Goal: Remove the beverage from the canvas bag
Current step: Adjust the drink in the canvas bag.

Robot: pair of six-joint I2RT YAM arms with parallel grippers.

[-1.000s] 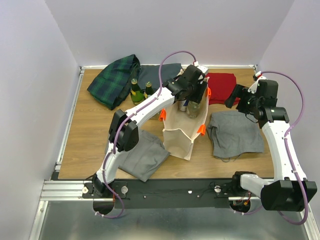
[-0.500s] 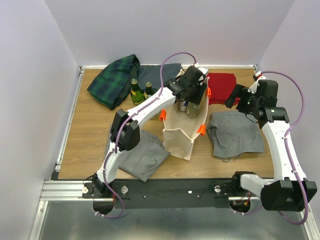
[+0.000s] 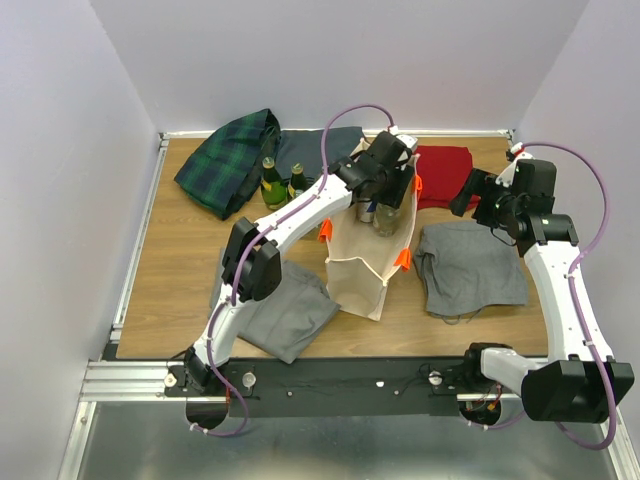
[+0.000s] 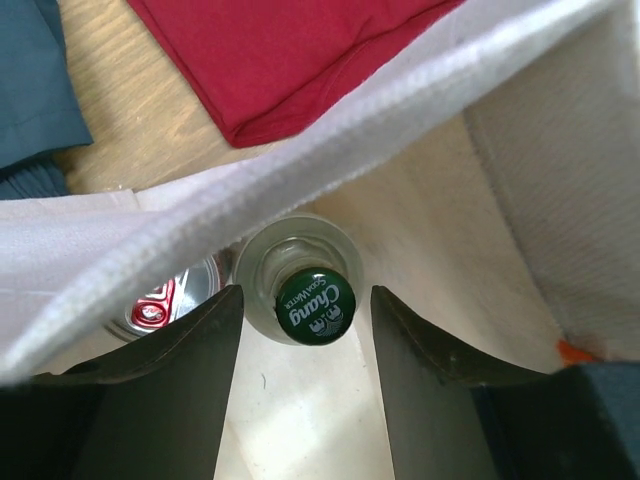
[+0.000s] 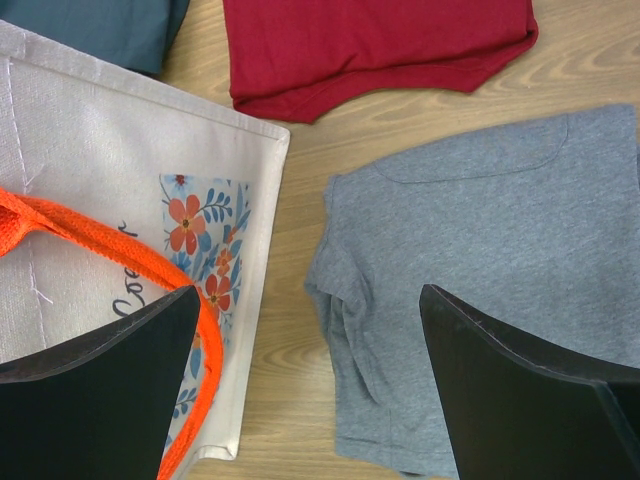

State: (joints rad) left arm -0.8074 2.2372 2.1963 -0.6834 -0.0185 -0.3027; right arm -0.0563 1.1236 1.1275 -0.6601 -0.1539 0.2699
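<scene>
Standing inside the canvas bag [image 4: 420, 95], the clear beverage [image 4: 298, 270] shows a green cap [image 4: 309, 304].

Your table [image 3: 170, 270] carries the canvas bag [image 3: 365, 265] below the left pincer [image 4: 305, 300], two green bottles [image 3: 272, 187], plaid cloth [image 3: 228, 160], teal cloth [image 3: 310, 150], red cloth [image 3: 445, 170], grey cloths [image 3: 470, 265].

cream canvas bag [image 3: 365, 265], green-capped bottle [image 4: 308, 303], red cloth [image 5: 380, 40]

The wooden table [image 3: 170, 260] carries a crumpled green-and-navy plaid cloth [image 3: 228, 160] at 10 o'clock, with a dark slate-blue cloth [image 3: 310, 150] at 12 and a folded red cloth [image 3: 443, 172] at 1. Two green glass bottles [image 3: 271, 185] stand upright side by side, touching the plaid's 4 o'clock edge. A grey T-shirt [image 3: 470, 265] lies at 4, and another grey cloth [image 3: 285, 310] at 7.
</scene>
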